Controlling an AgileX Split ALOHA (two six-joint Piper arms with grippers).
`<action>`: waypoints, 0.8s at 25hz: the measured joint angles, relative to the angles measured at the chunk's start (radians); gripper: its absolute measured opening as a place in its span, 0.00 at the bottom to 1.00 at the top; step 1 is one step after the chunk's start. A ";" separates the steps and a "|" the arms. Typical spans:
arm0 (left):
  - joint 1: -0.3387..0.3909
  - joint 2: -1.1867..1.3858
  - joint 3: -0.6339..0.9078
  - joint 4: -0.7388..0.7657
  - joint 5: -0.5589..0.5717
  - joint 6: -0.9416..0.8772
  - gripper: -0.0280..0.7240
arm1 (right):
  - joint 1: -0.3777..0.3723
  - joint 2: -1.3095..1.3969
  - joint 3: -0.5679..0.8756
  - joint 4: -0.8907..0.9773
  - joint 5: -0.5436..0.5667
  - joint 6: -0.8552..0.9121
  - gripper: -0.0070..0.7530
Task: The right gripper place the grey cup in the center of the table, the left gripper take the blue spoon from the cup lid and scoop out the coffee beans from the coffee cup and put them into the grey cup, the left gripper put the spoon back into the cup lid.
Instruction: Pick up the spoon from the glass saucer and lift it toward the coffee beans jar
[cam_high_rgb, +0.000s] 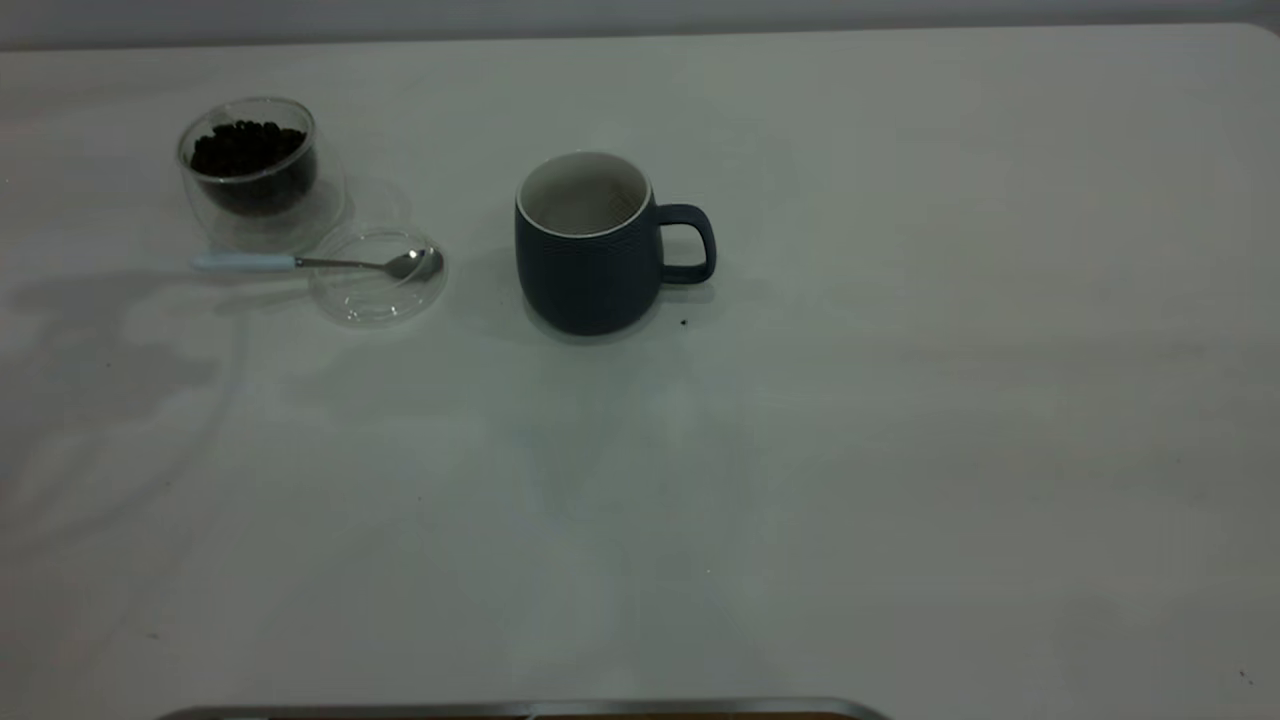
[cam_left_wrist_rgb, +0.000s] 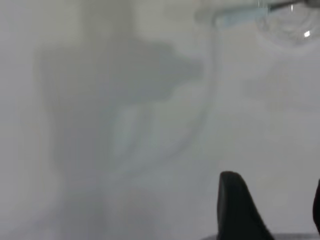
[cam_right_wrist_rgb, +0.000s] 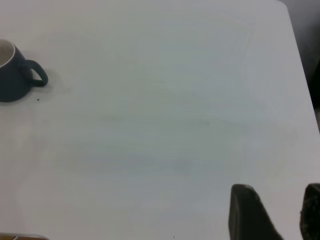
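Here, blue spoon (cam_left_wrist_rgb: 240, 17) well apart from left gripper (cam_left_wrist_rgb: 272, 210), fingers spread

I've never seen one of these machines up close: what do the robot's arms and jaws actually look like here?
Little of them shows. The exterior view has no arm in it. Each wrist view shows only the tips: the left gripper and the right gripper both end in plain matte black fingers, broad at the base and tapering to rounded points. No cables, markings or sleeves are visible.

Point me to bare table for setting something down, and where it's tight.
Free: all the table to the handle side of the grey cup, and the whole near half. Crowded: far left corner, where the coffee cup, cup lid and blue spoon cluster; only a narrow lane separates lid and grey cup.
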 joint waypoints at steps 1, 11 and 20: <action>0.002 -0.005 -0.001 0.019 -0.007 0.000 0.61 | 0.000 0.000 0.000 0.000 0.000 0.000 0.39; 0.258 0.098 -0.011 -0.026 -0.137 0.097 0.61 | 0.000 0.000 0.000 0.000 0.000 0.000 0.39; 0.312 0.321 -0.011 -0.523 -0.186 0.813 0.61 | 0.000 0.000 0.000 0.000 0.000 0.000 0.39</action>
